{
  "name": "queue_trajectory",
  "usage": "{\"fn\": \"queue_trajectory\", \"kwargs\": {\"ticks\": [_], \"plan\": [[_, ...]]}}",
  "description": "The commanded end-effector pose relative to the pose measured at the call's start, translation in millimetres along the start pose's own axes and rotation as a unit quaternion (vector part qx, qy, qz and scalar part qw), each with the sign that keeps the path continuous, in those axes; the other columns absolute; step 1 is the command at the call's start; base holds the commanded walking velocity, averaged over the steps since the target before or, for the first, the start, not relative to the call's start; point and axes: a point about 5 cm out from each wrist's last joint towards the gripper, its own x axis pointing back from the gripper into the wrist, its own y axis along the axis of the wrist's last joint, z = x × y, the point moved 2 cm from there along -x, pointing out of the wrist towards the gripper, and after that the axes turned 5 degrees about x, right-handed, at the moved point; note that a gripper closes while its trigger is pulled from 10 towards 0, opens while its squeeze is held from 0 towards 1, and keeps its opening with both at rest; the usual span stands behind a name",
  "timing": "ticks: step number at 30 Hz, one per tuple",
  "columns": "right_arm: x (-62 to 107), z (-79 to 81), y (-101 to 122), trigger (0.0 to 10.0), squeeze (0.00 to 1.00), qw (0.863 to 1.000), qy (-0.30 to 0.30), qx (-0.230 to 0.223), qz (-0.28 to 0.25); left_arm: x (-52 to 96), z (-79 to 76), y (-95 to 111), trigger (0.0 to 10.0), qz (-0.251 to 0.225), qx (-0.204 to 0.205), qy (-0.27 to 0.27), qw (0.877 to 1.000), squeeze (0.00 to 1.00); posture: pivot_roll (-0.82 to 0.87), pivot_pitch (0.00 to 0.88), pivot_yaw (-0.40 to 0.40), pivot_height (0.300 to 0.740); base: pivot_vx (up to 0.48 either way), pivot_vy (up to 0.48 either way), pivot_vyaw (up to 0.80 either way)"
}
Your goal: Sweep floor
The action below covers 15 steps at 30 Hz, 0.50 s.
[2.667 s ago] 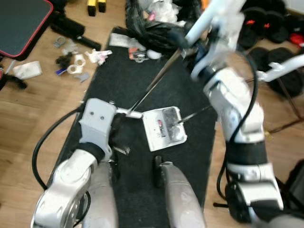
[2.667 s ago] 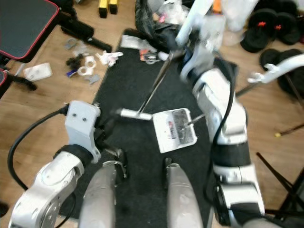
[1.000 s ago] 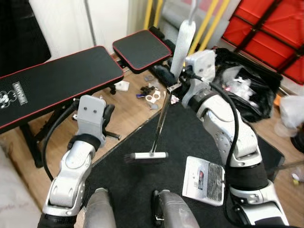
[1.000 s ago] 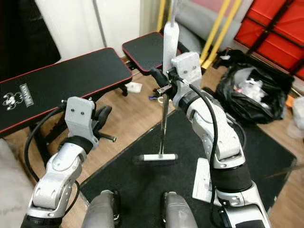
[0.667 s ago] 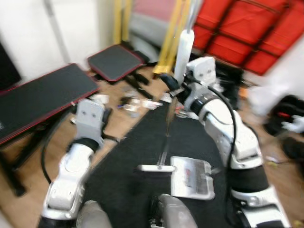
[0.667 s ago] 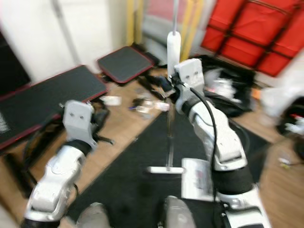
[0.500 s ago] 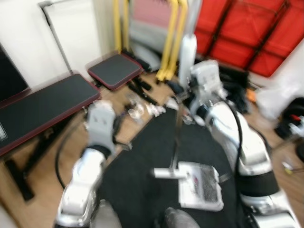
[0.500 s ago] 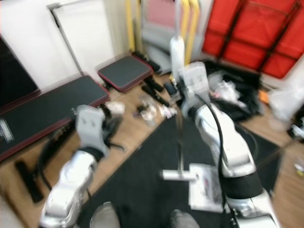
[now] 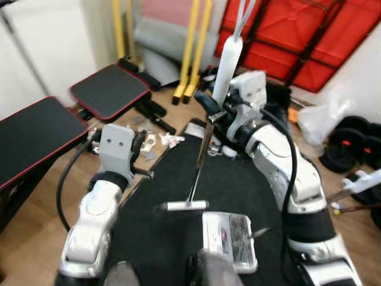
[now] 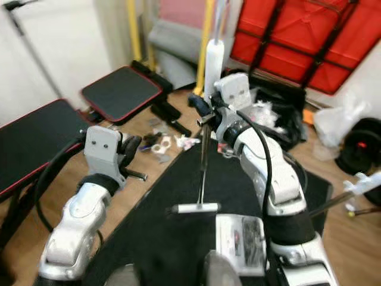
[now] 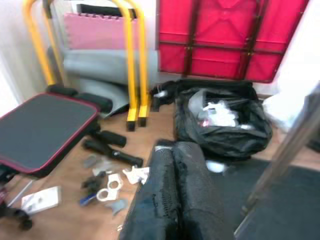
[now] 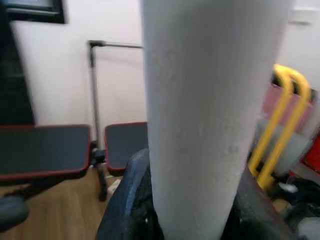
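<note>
Left eye view. Long broom with thin metal shaft and white foam grip [image 9: 202, 156]: upright, slightly tilted, its flat narrow head resting on the black floor mat [image 9: 238, 179]. Right gripper [image 9: 209, 109]: clamped on the lower end of the foam grip. White dustpan with clear lip [image 9: 229, 240]: lying on the mat, just beside the broom head. Left gripper [image 9: 138, 145]: raised beside the mat's edge, holding nothing. Small scraps of white and grey litter [image 9: 156, 140]: scattered on the wooden floor [image 9: 36, 220] between the mat and the black red-trimmed bench pads [image 9: 110, 90].

Right eye view. Same items; black open bag of rubbish [image 10: 280, 125] behind the right arm, black weight plates [image 10: 363, 149] far right.

Left wrist view. The left gripper's black fingers [image 11: 192, 195]: pressed together, empty. Litter and bag lie ahead of them on floor and mat.

Right wrist view. White foam grip close up, with the right gripper's fingers [image 12: 130, 200] pinching at its base.

Handling, judged: broom light, stiff, top-heavy on a long lever; bare metal likely slippery, foam grip the surer hold. A second hold lower on the shaft would steady the strokes.
</note>
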Motion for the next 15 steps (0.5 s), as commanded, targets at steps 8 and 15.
{"fn": "queue_trajectory", "kwargs": {"ticks": [8, 15], "plan": [[1.6, 22.9, 19.8, 10.0, 0.0, 0.997, 0.064, 0.004, -0.046, 1.0, 9.9, -1.6, 10.0, 0.001, -0.01, 0.015, 1.0, 0.0, -0.12, 0.108, -0.172, 0.74, 0.333, 0.0, 0.8], [3.9, 24.9, 18.6, 10.0, 0.0, 0.996, 0.073, 0.004, -0.044, 0.4, 7.6, -2.1, 10.0, 0.001, -0.008, 0.012, 1.0, 0.0, -0.12, 0.111, -0.17, 0.74, 0.336, 0.0, 0.8]]}}
